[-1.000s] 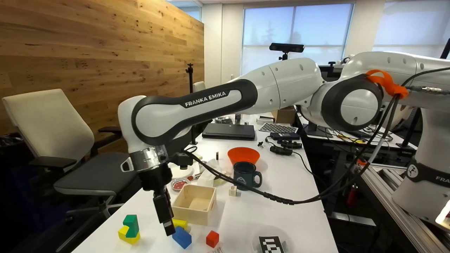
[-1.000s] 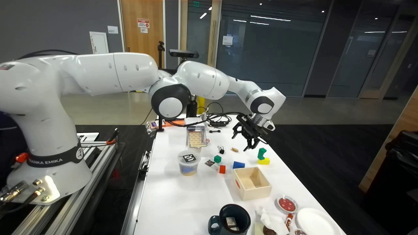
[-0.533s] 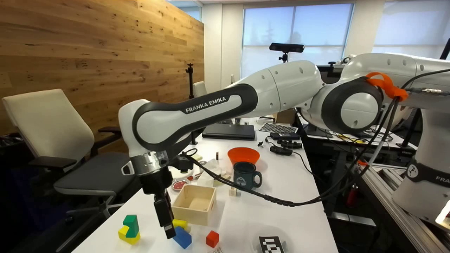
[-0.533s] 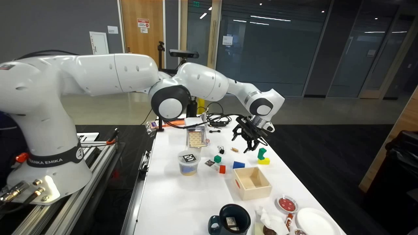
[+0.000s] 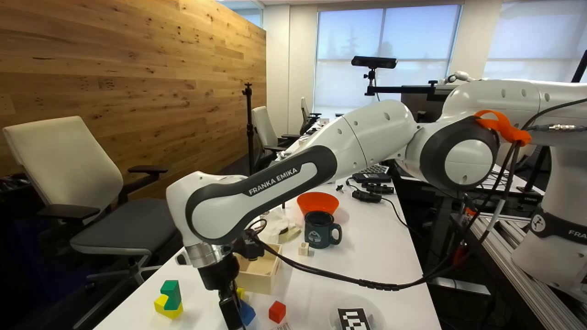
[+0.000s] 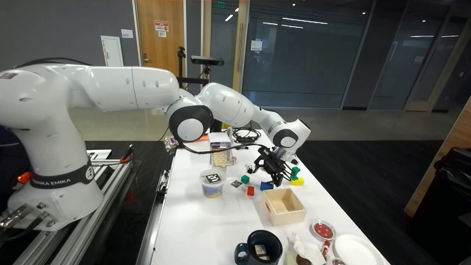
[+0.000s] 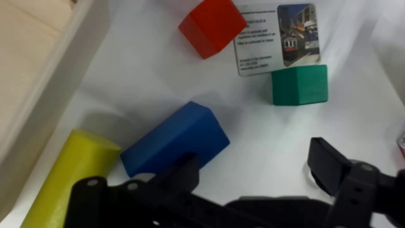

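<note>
Jaws parted, one side partly covering the blue block (image 7: pixel 190 133).
Wrist view, left to right: wooden box (image 7: pixel 58 82), yellow cylinder (image 7: pixel 71 164) just beside the block, red cube (image 7: pixel 218 27), printed card (image 7: pixel 261 47), green cube (image 7: pixel 299 85); an exterior view adds a mug (image 5: pixel 317 233), jaws mostly hiding the cylinder.

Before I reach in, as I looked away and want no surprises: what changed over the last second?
The gripper came down toward the table, and the blue block shifted slightly toward the robot's base. Nothing was gripped or let go; the gripper stayed open. The red block, wooden box and mug stayed put.
</note>
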Motion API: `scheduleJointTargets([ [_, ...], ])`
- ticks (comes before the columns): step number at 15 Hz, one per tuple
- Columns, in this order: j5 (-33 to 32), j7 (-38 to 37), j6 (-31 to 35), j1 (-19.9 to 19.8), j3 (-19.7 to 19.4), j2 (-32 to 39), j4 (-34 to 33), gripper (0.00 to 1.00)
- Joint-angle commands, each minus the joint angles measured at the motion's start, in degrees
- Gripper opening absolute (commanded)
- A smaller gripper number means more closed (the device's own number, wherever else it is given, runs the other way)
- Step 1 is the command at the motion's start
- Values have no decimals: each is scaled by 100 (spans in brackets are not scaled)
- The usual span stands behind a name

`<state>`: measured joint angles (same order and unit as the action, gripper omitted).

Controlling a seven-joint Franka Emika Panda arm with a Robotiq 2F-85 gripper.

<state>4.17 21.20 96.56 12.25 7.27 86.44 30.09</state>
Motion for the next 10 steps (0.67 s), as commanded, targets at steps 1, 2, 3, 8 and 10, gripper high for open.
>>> scheduleJointTargets([
  [1,-30,-191,296,54,-24,3,352,100],
  [2,-44,-207,337,67,-30,-10,369,100],
  [3,-34,-213,347,66,-15,-17,354,100],
  [8,-39,-102,685,121,30,-23,164,100],
  [10,-81,-171,738,185,5,-28,77,100],
])
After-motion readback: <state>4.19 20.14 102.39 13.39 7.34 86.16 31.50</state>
